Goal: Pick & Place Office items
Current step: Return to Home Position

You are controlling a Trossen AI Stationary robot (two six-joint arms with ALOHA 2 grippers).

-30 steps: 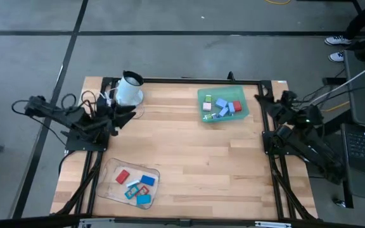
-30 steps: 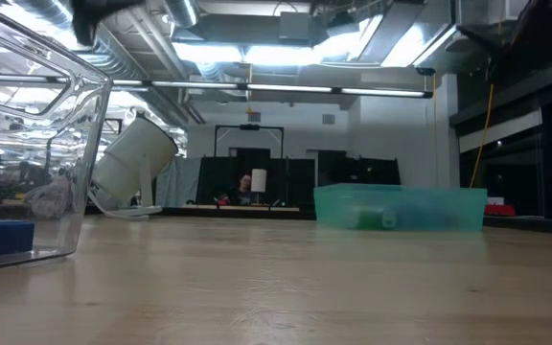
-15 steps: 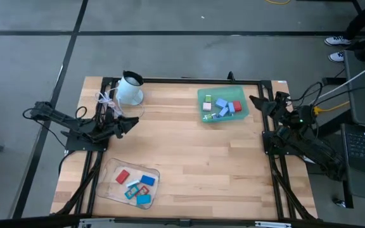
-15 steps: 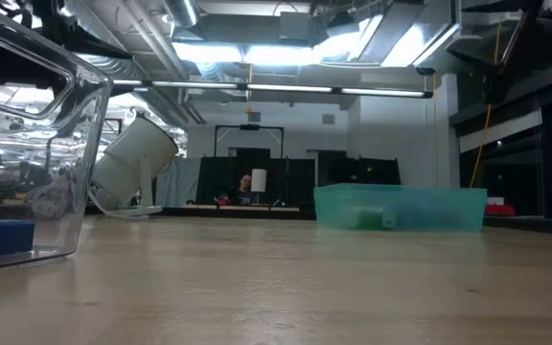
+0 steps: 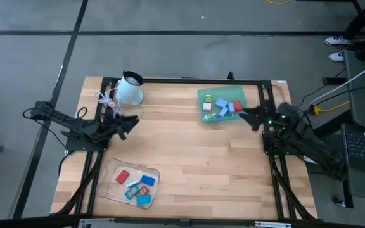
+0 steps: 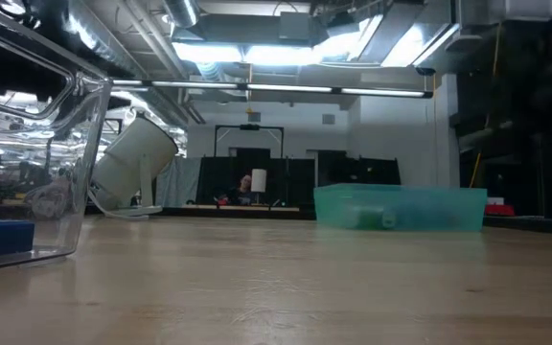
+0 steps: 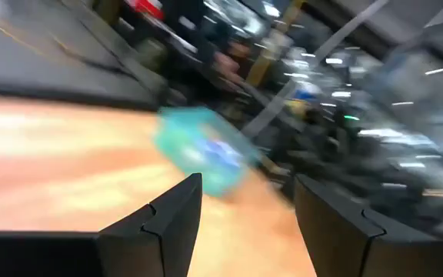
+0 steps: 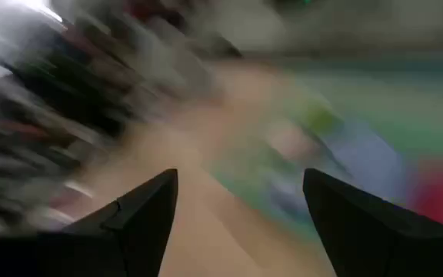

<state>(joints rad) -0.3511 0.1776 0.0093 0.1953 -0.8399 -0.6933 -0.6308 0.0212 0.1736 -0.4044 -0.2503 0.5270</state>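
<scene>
Small blocky office items lie in two containers. A green tray [image 5: 203,95] at the far right holds blue, red [image 5: 236,106] and pale pieces. A clear tub [image 5: 109,172] at the near left holds red [image 5: 122,176], blue and teal pieces. My left gripper [image 5: 130,120] hovers open near the table's left edge, between the white lamp [image 5: 130,88] and the tub. My right gripper [image 5: 243,116] is open beside the tray's near right corner. Its wrist view [image 8: 241,173] looks blurred onto the tray. Neither gripper holds anything.
The white lamp stands tilted at the far left, with a white coiled cord [image 5: 104,98] beside it. In the low view the tub wall [image 6: 75,144] stands close on the left and the green tray [image 6: 401,206] farther back. Bare wood spans the table's middle [image 5: 195,152].
My right gripper has swung from the table's far right corner toward the left and the near edge, arriving beside the green tray. My left gripper has drawn away from the lamp toward the near edge and is still moving. No item has moved.
</scene>
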